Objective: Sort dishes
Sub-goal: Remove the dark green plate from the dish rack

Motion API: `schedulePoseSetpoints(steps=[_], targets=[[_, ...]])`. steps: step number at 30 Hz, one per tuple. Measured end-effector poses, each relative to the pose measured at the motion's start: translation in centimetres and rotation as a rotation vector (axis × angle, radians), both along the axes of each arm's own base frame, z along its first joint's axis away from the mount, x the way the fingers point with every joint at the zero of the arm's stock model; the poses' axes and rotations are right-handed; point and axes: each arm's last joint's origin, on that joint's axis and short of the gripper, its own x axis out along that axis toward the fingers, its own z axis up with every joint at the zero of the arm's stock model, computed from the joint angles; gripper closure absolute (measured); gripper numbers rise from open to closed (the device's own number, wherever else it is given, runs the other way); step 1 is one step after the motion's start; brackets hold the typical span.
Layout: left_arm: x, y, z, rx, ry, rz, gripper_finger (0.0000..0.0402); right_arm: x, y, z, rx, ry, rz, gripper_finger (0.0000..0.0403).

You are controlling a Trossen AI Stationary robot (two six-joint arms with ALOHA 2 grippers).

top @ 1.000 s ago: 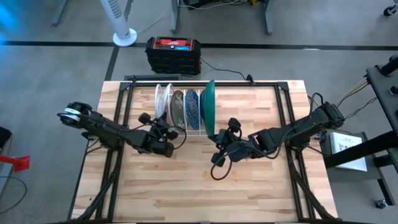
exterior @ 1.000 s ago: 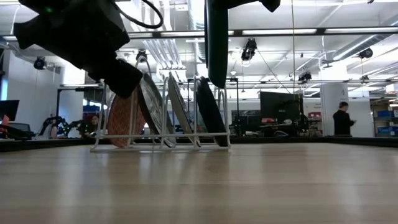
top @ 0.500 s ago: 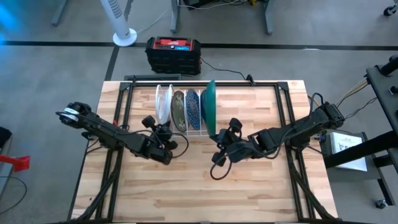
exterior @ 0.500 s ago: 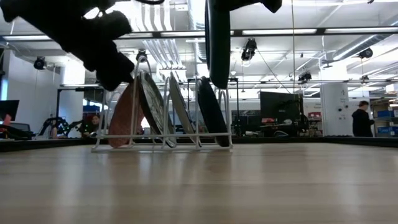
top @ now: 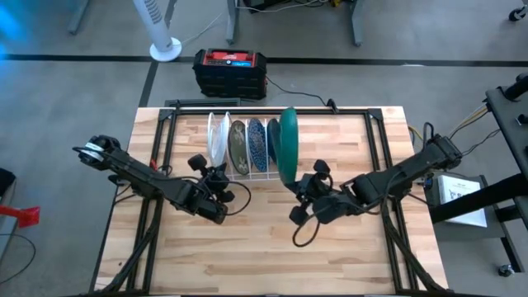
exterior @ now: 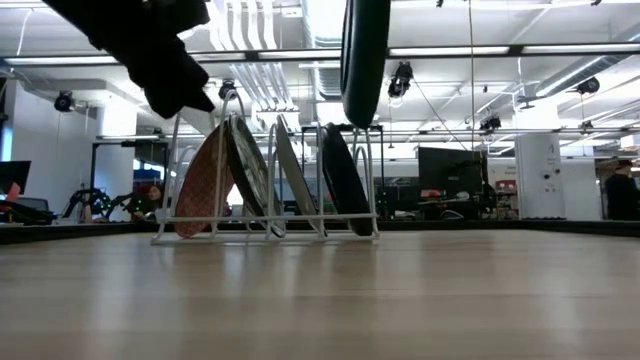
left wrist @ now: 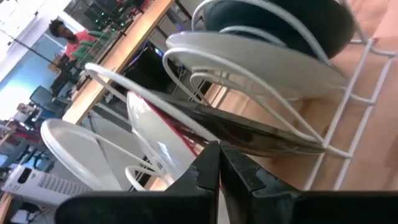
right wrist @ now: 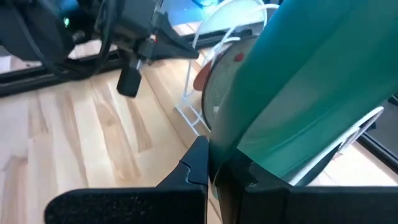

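A white wire rack (top: pixel 242 150) stands at the table's far middle. In it a red-pink patterned plate (exterior: pixel 203 188), a greyish-brown plate (top: pixel 237 147), a dark blue speckled plate (top: pixel 256 145) and one more dark plate (exterior: pixel 345 178) stand on edge, leaning on the wires. My right gripper (top: pixel 293 186) is shut on a dark green plate (top: pixel 287 147) above the rack's right end. My left gripper (top: pixel 218 196) is shut and empty, near the rack's left end on its near side. My right gripper pinches the green plate's rim (right wrist: pixel 233 140) between its two fingers, at the plate's near edge. The fingers come level from the near right. The plate stands upright on edge, lifted clear, its lowest edge (exterior: pixel 364 118) about level with the rack's top wires.
A black and red box (top: pixel 230 71) sits on the floor beyond the far edge. Dark frame rails (top: pixel 161 132) run along the table's left and right sides. Bare wood (top: pixel 264 256) lies on the near half of the table.
My right gripper has carried the green plate a little toward the table's right edge and upward, still upright. My left gripper has risen and drawn back from the rack's left end toward the near edge.
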Motion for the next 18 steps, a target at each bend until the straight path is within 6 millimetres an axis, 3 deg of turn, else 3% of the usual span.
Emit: schedulePoseSetpoints(steps=[8,18], targets=[[-0.6,-1.6,1.9,0.059,0.017,-0.05,0.0401,-3.0,1.5,1.6,0.058,-0.007,0.016,0.0403],[-3.4,-5.3,6.0,0.119,-0.079,-0.195,0.0402,-6.3,2.7,0.9,0.379,0.237,-0.005,0.0403]])
